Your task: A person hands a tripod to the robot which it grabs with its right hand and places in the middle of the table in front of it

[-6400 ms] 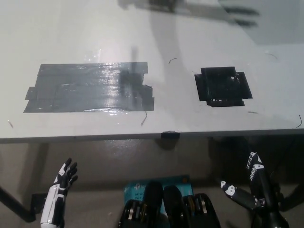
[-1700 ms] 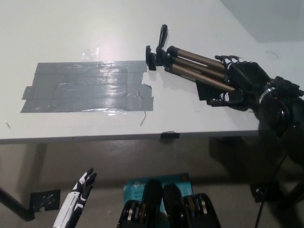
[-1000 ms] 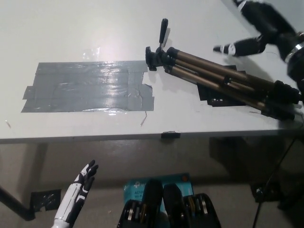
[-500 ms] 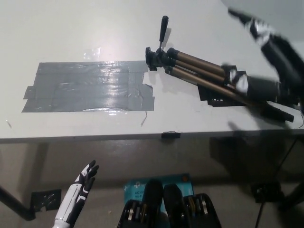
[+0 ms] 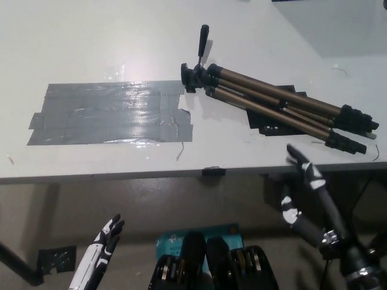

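Note:
The folded tripod (image 5: pixel 272 106) lies flat on the white table (image 5: pixel 91 36), bronze legs pointing right, its black head and handle next to the grey tape patch (image 5: pixel 112 113). Its legs cross the black tape square (image 5: pixel 272 124). My black right hand (image 5: pixel 305 193) is at the table's front edge at the lower right, open and holding nothing, well clear of the tripod. My white left hand (image 5: pixel 100 251) rests open at the lower left, under the table edge.
A small black clip (image 5: pixel 210 171) sits on the table's front edge. A teal box (image 5: pixel 175 237) lies on the floor below. Thin wire scraps (image 5: pixel 180 151) lie near the tape.
My right hand has let go of the tripod and drawn back from above the table to its front edge. The tripod stays lying on the table. The picture has shifted slightly.

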Motion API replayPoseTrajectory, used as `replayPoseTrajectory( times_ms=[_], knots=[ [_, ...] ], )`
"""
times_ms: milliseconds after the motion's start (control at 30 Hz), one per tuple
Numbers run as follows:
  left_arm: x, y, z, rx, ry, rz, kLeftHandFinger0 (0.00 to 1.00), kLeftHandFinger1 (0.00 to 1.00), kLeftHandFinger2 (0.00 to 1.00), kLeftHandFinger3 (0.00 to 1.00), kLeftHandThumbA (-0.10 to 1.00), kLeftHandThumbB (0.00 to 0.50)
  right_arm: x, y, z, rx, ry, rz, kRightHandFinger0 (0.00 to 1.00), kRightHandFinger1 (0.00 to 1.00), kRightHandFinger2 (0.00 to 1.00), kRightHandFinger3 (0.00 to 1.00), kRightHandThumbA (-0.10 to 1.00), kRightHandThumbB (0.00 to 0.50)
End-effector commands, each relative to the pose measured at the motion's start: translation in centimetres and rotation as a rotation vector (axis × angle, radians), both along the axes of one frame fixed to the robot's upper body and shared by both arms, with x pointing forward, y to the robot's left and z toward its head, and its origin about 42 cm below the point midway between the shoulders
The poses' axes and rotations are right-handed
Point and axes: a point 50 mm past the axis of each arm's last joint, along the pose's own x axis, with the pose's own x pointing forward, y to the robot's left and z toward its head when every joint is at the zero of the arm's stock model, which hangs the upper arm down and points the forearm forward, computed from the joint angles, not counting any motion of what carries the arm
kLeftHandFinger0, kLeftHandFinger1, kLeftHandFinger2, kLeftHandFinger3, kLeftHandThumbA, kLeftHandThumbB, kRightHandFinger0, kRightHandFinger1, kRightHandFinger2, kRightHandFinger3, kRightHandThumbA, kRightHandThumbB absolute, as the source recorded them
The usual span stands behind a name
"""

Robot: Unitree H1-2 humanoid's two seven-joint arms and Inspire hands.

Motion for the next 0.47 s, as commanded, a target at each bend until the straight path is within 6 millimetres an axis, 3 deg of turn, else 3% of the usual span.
replayPoseTrajectory(
  times_ms=[0, 433],
  knots=[
    [-0.4, 0.3, 0.3, 0.008, -0.039, -0.04, 1.0, 1.0, 1.0, 1.0, 1.0, 0.24, 0.0, -0.7, -6.4, 0.128, -0.171, -0.286, 0.74, 0.81, 0.96, 0.99, 0.05, 0.186],
    [0.7, 0.1, 0.9, 0.013, -0.063, -0.045, 1.0, 1.0, 1.0, 1.0, 1.0, 0.23, 0.7, -0.2, -6.8, 0.056, -0.181, -0.26, 0.63, 0.68, 0.85, 0.94, -0.04, 0.196]
  ],
)
